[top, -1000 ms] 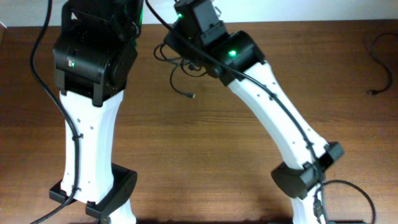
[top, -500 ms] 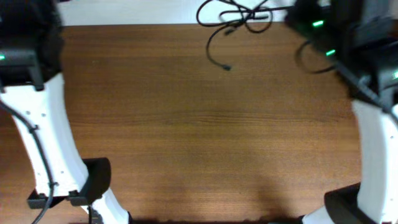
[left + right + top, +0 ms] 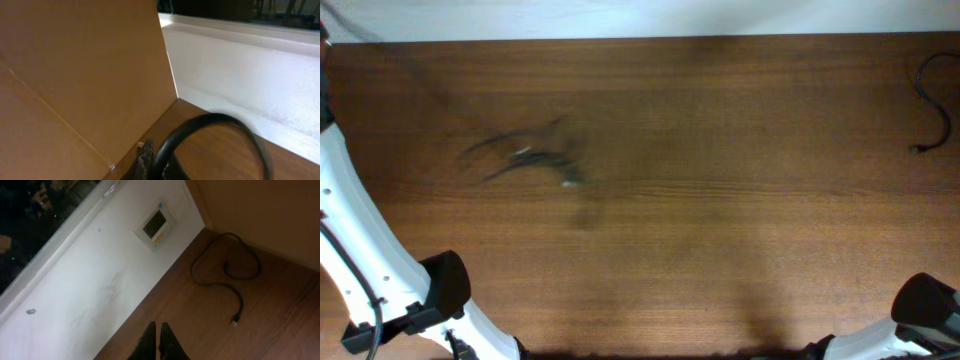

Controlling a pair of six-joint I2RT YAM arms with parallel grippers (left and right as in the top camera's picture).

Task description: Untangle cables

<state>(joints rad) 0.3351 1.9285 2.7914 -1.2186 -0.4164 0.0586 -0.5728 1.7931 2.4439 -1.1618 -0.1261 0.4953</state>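
A bundle of thin black cables (image 3: 530, 160) hangs in the air left of the table's middle in the overhead view, blurred, with a pale plug (image 3: 570, 182) at its right end. A single black cable (image 3: 932, 100) lies at the far right edge. It also shows in the right wrist view (image 3: 225, 272), curled, with its plug (image 3: 234, 321) on the wood. My right gripper (image 3: 160, 337) is shut and empty, well short of that cable. My left gripper (image 3: 147, 160) is shut on a black cable, which half hides it. Neither gripper shows in the overhead view.
A cardboard wall (image 3: 75, 75) stands close at the left of the left wrist view. A white ledge (image 3: 90, 290) with a small wall panel (image 3: 155, 226) borders the table's far edge. The left arm (image 3: 350, 230) and right arm base (image 3: 925, 300) sit at the front corners.
Both arms have pulled back from the far middle of the table to its sides. The cable bundle, still hanging from my left gripper, now shows blurred at the left middle instead of the far edge.
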